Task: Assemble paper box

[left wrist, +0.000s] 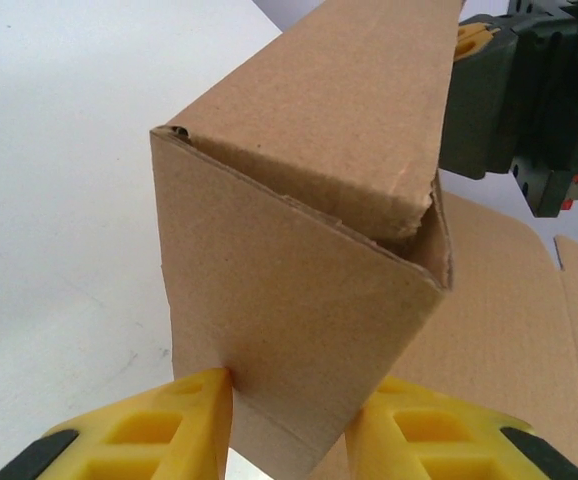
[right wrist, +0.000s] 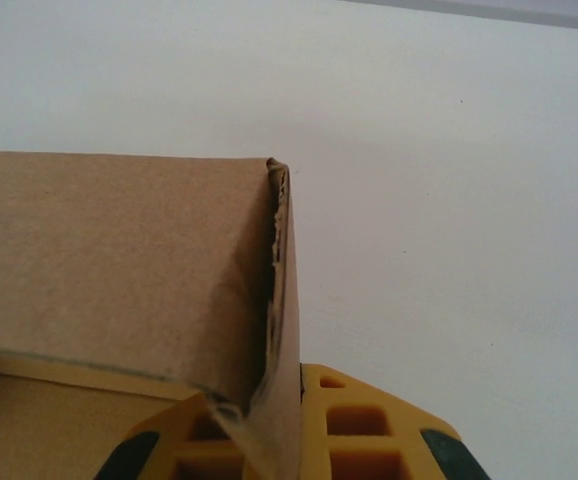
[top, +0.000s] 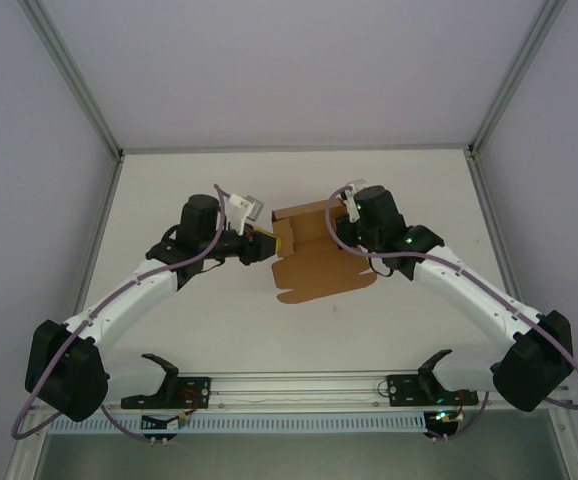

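1. The desk (top: 199,330) is a plain white matte surface. The wrist views show bare stretches of it beside the cardboard.
2. A brown cardboard box (top: 314,268) is held in the air by the right gripper, over the middle of the desk, slightly toward the far edge.
3. The near part of the box is a flat panel held clear of the desk. Its far part is folded up into upright walls.
4. A metal rail (top: 299,383) runs along the near edge, carrying two black clamps (top: 164,368), one toward each end.
5. Grey frame posts (top: 69,70) rise from the far corners.
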`<state>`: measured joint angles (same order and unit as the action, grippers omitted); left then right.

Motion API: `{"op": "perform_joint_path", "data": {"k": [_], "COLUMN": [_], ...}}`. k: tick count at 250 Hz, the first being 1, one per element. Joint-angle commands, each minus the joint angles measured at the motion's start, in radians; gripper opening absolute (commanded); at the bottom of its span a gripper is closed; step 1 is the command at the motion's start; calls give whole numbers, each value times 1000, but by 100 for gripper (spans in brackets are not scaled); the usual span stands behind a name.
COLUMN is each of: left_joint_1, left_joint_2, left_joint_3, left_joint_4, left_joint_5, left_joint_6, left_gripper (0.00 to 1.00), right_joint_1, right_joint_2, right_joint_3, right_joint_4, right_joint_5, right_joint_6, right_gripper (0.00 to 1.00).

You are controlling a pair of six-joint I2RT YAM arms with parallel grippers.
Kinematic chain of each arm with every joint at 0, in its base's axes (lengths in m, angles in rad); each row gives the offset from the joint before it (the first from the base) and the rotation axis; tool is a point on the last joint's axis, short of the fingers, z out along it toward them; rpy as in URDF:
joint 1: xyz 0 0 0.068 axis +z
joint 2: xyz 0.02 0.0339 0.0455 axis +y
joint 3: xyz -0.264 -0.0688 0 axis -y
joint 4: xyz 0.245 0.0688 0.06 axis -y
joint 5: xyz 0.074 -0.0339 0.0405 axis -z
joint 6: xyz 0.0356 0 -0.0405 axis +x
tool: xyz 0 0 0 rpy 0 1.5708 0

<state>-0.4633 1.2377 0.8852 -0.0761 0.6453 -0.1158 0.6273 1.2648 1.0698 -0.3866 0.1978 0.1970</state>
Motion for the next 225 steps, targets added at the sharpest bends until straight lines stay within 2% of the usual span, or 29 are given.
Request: {"op": "perform_joint_path", "data": {"k": [1,27,49,71,113,161,187,225], "left_joint_1": [-27,-61,-87,-104,-112,-133,-174,-233], "left_joint_2": [17,30,54,80,108,153,187,248], "left_joint_3": [40,63,89,115,134,177,214,260], "left_joint_4": [30,10,-13,-40,-75,-114,-150,-181], "left_joint_5": [-108,-271,-355,-415,-551,-678,-823,-1055], "left_joint_6": [-23,-22,-15,-13,-57,-78,-79,-97], "left_gripper": [36,38,37,32,18,12,6,5], "right_joint_1": [9,8,10,10,11,12,12,20], "right_joint_2": [-29,-32,-32,-38,-49,-48,-45,-18], "right_joint_3": [26,27,31,30,29,27,25,30], "right_joint_4": [33,49,64,82,85,91,100,107], "right_joint_5": [-139,-200,-254,-277,-292,-323,-331,-297], "right_joint_6": [3,7,8,10,8,8,8,17], "right_gripper": [0,0,0,0,0,0,0,0]}}
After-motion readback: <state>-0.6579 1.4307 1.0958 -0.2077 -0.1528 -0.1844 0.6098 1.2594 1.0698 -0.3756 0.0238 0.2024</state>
